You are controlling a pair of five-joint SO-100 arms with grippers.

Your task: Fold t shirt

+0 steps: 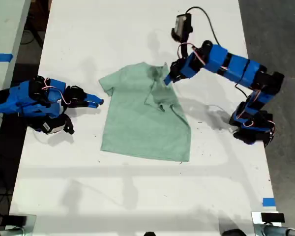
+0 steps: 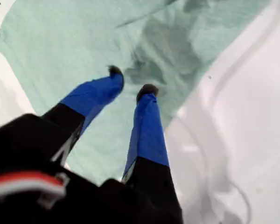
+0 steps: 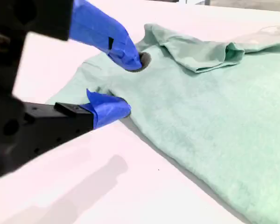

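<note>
The pale mint-green t shirt (image 1: 142, 123) lies flat on the white table (image 1: 137, 196), neck toward the far edge. Its sleeve on the exterior view's right is folded in over the body with wrinkles. My first gripper (image 1: 169, 76) (image 2: 130, 80) hovers open over that folded part of the t shirt (image 2: 60, 42), near the neck, with nothing between its fingers. My second gripper (image 1: 97, 102) (image 3: 123, 84) sits low on the table at the exterior view's left, open, its fingertips (image 3: 128, 58) at the edge of the t shirt (image 3: 214, 107) by the other sleeve.
A second table with blue tape (image 1: 1, 57) stands at the exterior view's left. A piece of blue tape (image 1: 268, 202) marks the near corner on the exterior view's right. The first arm's base (image 1: 253, 128) stands near the table's edge on that side, with a cable (image 1: 206, 19) looping above.
</note>
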